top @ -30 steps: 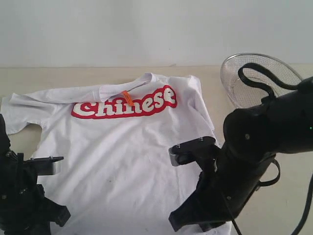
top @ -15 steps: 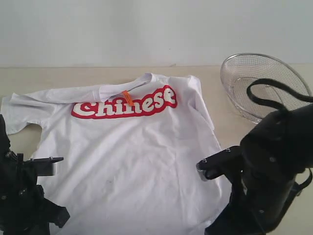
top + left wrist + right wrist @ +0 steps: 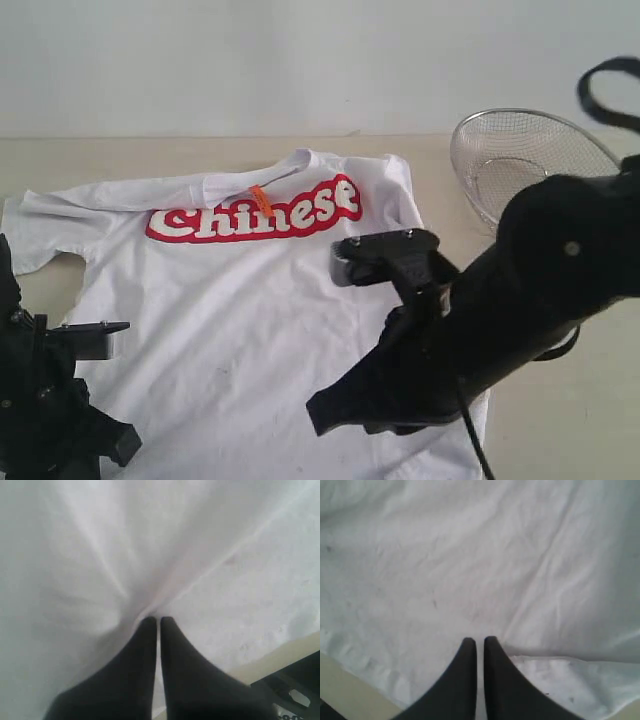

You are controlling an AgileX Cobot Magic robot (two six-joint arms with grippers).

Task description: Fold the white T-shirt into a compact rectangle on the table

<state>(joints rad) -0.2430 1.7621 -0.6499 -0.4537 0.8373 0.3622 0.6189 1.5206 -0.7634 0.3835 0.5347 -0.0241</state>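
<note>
The white T-shirt (image 3: 250,300) lies spread face up on the table (image 3: 100,160), its red lettering toward the far side. In the left wrist view my left gripper (image 3: 159,619) is shut, and the white cloth (image 3: 200,555) bunches in creases that run into its tips. My right gripper (image 3: 479,640) is also shut, raised well above the shirt. A turned-over flap of hem (image 3: 580,685) lies well below its tips. In the exterior view the right arm itself hides its jaws, and the left jaws are out of the picture.
A silver wire-mesh basket (image 3: 520,160) stands at the back right, behind the right arm (image 3: 500,320). The left arm (image 3: 50,400) sits at the near left corner of the shirt. Bare tabletop (image 3: 345,690) shows just outside the hem.
The right arm swung out to the lower right half a second ago and has now come back left and farther over the shirt. The left arm has stayed still.
</note>
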